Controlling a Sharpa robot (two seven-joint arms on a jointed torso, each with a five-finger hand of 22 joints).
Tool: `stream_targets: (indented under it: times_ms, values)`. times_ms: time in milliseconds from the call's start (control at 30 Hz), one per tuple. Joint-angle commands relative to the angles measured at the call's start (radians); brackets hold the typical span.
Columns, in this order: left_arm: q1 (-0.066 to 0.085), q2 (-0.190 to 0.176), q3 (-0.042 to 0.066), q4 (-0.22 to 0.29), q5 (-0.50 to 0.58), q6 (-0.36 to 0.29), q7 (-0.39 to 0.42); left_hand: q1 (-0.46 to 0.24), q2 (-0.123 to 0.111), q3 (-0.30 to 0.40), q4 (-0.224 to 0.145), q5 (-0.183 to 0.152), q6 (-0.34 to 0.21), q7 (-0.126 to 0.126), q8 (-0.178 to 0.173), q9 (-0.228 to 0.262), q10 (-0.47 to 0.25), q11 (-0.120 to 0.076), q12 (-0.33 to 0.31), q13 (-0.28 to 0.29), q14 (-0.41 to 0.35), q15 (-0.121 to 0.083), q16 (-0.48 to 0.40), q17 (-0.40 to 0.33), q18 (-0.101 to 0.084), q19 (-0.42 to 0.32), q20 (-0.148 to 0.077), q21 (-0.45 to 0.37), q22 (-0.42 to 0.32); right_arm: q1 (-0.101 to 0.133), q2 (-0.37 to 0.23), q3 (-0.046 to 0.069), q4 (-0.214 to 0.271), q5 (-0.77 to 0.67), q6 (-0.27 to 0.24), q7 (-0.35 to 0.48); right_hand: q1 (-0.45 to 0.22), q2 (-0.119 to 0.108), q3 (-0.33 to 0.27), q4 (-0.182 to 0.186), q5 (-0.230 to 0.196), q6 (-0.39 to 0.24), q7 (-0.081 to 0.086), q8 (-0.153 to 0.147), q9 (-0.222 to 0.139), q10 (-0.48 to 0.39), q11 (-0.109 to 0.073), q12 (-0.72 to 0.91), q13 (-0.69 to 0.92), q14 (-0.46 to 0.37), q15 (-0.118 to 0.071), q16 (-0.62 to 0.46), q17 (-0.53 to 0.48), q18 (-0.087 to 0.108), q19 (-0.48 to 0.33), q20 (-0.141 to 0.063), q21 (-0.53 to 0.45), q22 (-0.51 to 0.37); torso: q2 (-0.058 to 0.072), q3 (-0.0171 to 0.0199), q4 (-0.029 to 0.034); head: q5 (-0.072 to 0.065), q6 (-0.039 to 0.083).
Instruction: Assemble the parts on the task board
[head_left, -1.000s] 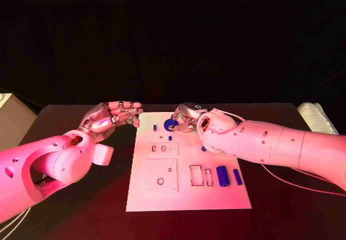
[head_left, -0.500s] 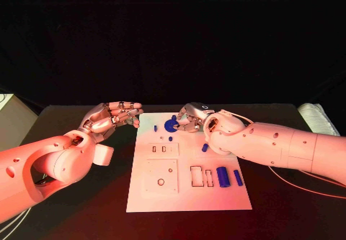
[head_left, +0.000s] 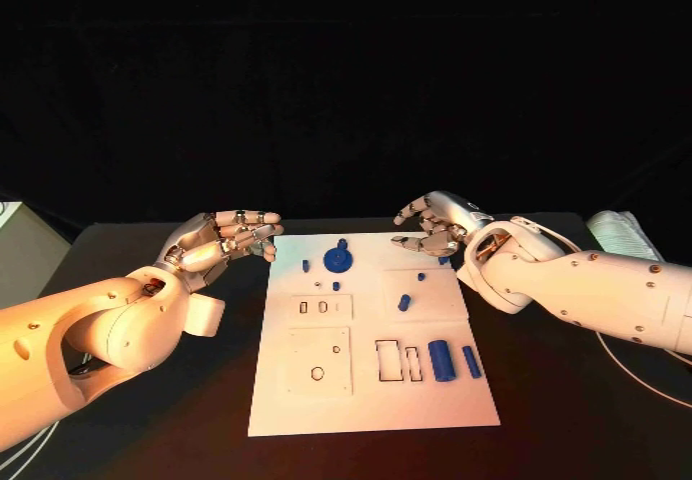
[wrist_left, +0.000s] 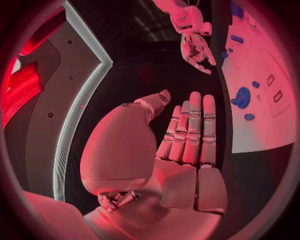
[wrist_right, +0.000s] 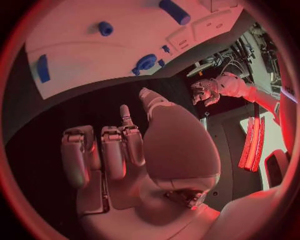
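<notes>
Head view: white task board (head_left: 368, 400), flat on black table (head_left: 577, 400), between both hands. Round blue part (head_left: 338, 260), disc-shaped with a small stub, sits at the board's far end, between the hands and apart from each. Right hand (head_left: 436, 225) empty, fingers spread wide. Left hand (head_left: 224, 240) empty, fingers loosely curled, apart. Two blue cylinders (head_left: 441, 360) lie nearer the right arm.
</notes>
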Motion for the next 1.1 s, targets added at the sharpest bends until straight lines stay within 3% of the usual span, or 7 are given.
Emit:
stream_targets:
  times_ms: [33, 200, 333, 567, 733, 900, 1100]
  values:
    - [0.001, 0.002, 0.001, 0.000, -0.005, 0.020, 0.010, -0.005, 0.004, 0.000, -0.003, 0.003, -0.009, 0.001, -0.006, 0.001, -0.006, 0.001, 0.001, 0.001, -0.005, 0.001, 0.006, 0.001, 0.012, -0.007, 0.000, 0.003, 0.001, 0.002, -0.031, 0.000, -0.011, 0.081, 0.096, 0.102, 0.031, -0.007, 0.011, -0.019, -0.007, -0.003, 0.001, -0.005, -0.001, 0.024, 0.006, -0.004, 0.173, 0.099, 0.007, 0.005, 0.233, -0.005, 0.101, 0.006, 0.010, 0.258, -0.002, 0.0049, -0.0068, -0.002, 0.003]
    - [0.001, 0.004, 0.000, -0.002, -0.005, 0.023, 0.010, -0.005, 0.004, 0.000, -0.004, 0.003, -0.009, 0.001, -0.007, 0.002, -0.007, 0.001, 0.000, 0.001, -0.006, 0.001, 0.007, 0.001, 0.012, -0.008, 0.000, 0.004, 0.001, 0.001, -0.071, -0.001, -0.043, 0.065, 0.139, 0.122, 0.052, -0.016, 0.021, -0.033, -0.009, -0.005, 0.003, -0.007, -0.002, 0.023, 0.006, -0.005, 0.173, 0.100, 0.008, 0.006, 0.237, -0.006, 0.103, 0.007, 0.013, 0.261, 0.000, 0.0086, -0.0074, -0.006, 0.004]
    - [0.000, 0.005, 0.000, -0.003, -0.005, 0.024, 0.009, -0.005, 0.004, 0.000, -0.004, 0.003, -0.009, 0.001, -0.007, 0.002, -0.007, 0.001, 0.000, 0.001, -0.006, 0.001, 0.007, 0.001, 0.012, -0.008, 0.000, 0.004, 0.001, -0.001, -0.085, -0.002, -0.068, 0.043, 0.162, 0.126, 0.059, -0.021, 0.024, -0.038, -0.010, -0.006, 0.003, -0.008, -0.002, 0.023, 0.007, -0.005, 0.172, 0.101, 0.008, 0.007, 0.240, -0.006, 0.104, 0.007, 0.015, 0.263, 0.000, 0.0064, -0.0060, -0.009, 0.001]
    - [0.000, 0.008, 0.000, -0.007, -0.008, 0.026, 0.009, -0.005, 0.004, 0.000, -0.004, 0.003, -0.009, 0.001, -0.007, 0.002, -0.007, 0.001, 0.000, 0.001, -0.006, 0.001, 0.007, 0.001, 0.012, -0.008, 0.000, 0.004, 0.001, -0.018, -0.083, -0.004, -0.120, 0.003, 0.183, 0.126, 0.071, -0.027, 0.028, -0.046, -0.010, -0.010, 0.003, -0.011, -0.004, 0.021, 0.007, -0.008, 0.171, 0.101, 0.008, 0.007, 0.240, -0.006, 0.102, 0.008, 0.012, 0.260, 0.001, 0.0058, -0.0043, -0.012, -0.007]
    - [0.000, 0.009, 0.000, -0.011, -0.009, 0.027, 0.008, -0.005, 0.004, 0.000, -0.004, 0.003, -0.009, 0.001, -0.007, 0.002, -0.007, 0.001, 0.000, 0.001, -0.006, 0.001, 0.007, 0.001, 0.012, -0.008, 0.000, 0.004, 0.001, -0.027, -0.084, -0.005, -0.131, -0.004, 0.194, 0.131, 0.069, -0.032, 0.026, -0.047, -0.011, -0.014, 0.004, -0.013, -0.005, 0.020, 0.008, -0.009, 0.169, 0.101, 0.009, 0.007, 0.240, -0.005, 0.101, 0.008, 0.011, 0.259, 0.005, 0.0090, -0.0025, -0.017, -0.008]
    - [0.000, 0.009, 0.000, -0.015, -0.009, 0.028, 0.008, -0.005, 0.004, 0.000, -0.004, 0.003, -0.009, 0.001, -0.007, 0.002, -0.007, 0.001, 0.000, 0.001, -0.006, 0.001, 0.007, 0.001, 0.012, -0.008, 0.000, 0.004, 0.001, -0.030, -0.085, -0.005, -0.135, -0.006, 0.199, 0.133, 0.066, -0.035, 0.023, -0.045, -0.012, -0.015, 0.004, -0.014, -0.005, 0.020, 0.008, -0.009, 0.169, 0.101, 0.009, 0.007, 0.240, -0.005, 0.102, 0.008, 0.012, 0.260, 0.003, 0.0084, -0.0066, -0.016, -0.010]
    - [-0.001, 0.011, 0.000, -0.018, -0.009, 0.029, 0.008, -0.005, 0.004, 0.000, -0.004, 0.003, -0.009, 0.001, -0.007, 0.002, -0.007, 0.001, 0.000, 0.001, -0.006, 0.001, 0.007, 0.001, 0.012, -0.008, 0.000, 0.004, 0.001, -0.033, -0.075, -0.005, -0.144, -0.007, 0.196, 0.128, 0.064, -0.035, 0.022, -0.044, -0.012, -0.016, 0.005, -0.015, -0.005, 0.020, 0.008, -0.009, 0.170, 0.101, 0.009, 0.007, 0.240, -0.005, 0.102, 0.008, 0.012, 0.260, 0.001, 0.0080, -0.0044, -0.018, -0.014]
